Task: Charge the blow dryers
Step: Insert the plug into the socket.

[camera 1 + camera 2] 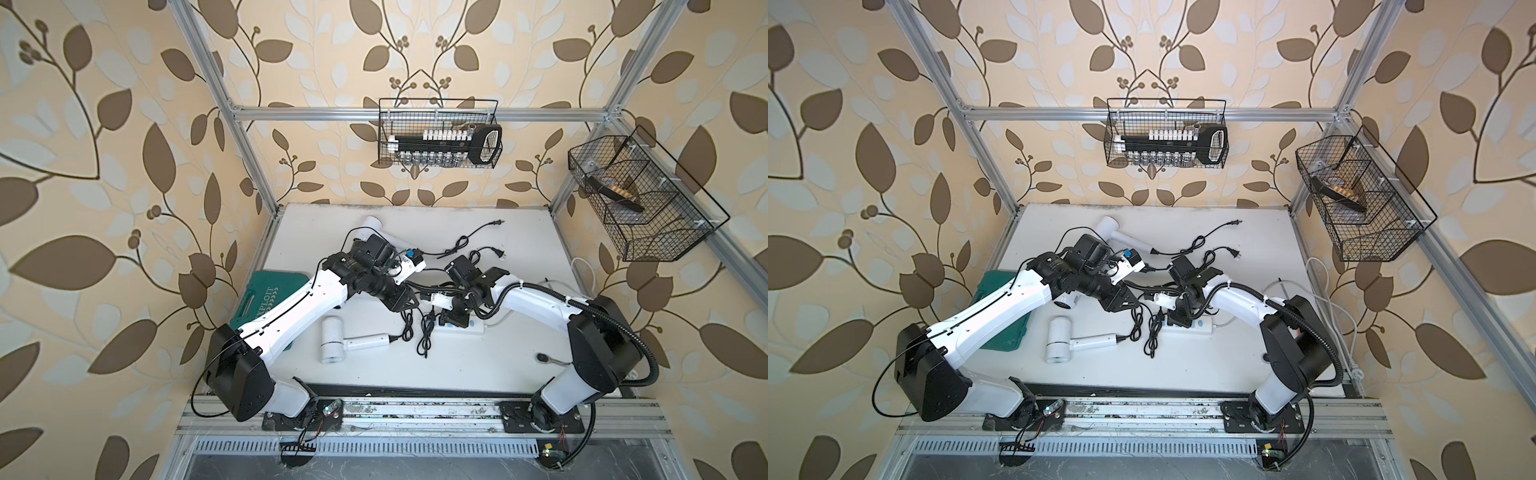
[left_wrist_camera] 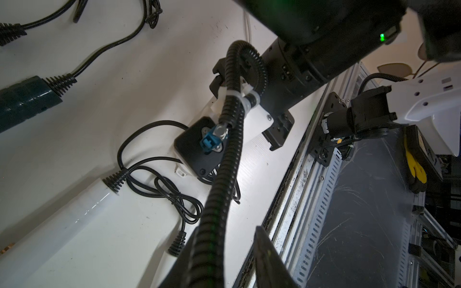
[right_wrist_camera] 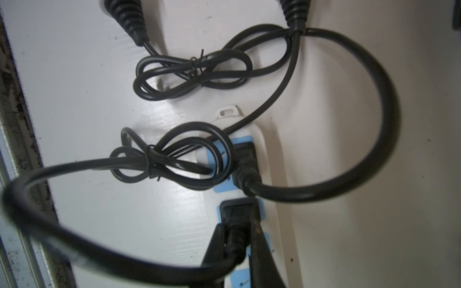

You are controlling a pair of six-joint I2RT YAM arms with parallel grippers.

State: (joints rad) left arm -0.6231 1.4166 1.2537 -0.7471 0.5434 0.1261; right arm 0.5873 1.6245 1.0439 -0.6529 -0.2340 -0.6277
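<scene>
White laminate tabletop (image 1: 498, 365) carries the whole job, and in both top views the two arms lean in over its middle. One white blow dryer (image 1: 332, 341) lies near, its handle pointing right toward the power strip (image 1: 471, 328). A second white dryer (image 1: 375, 223) lies at the far edge, and a third white dryer (image 1: 1068, 302) peeks out from under the left arm. The right gripper (image 1: 449, 321) hangs over the strip's left end, a sensible angle for pressing a plug down, while the left gripper (image 1: 409, 302) hovers just to its left. Two loose plugs (image 1: 500, 254) lie farther back, so I'd judge the job about half done. From the left wrist, the dark green dryer (image 2: 25, 99) shows its handle on the table. That gripper's fingers (image 2: 264, 249) stand apart, gripping nothing I can make out, with a corrugated conduit (image 2: 219, 199) crossing in front. From the right wrist, the fingers (image 3: 214, 244) are clamped on a black plug (image 3: 237, 213) at a blue socket (image 3: 262, 209), beside a seated plug (image 3: 245, 152). Whether the held one is fully home I cannot tell. Tied cord bundles (image 3: 192, 67) keep the slack short.
</scene>
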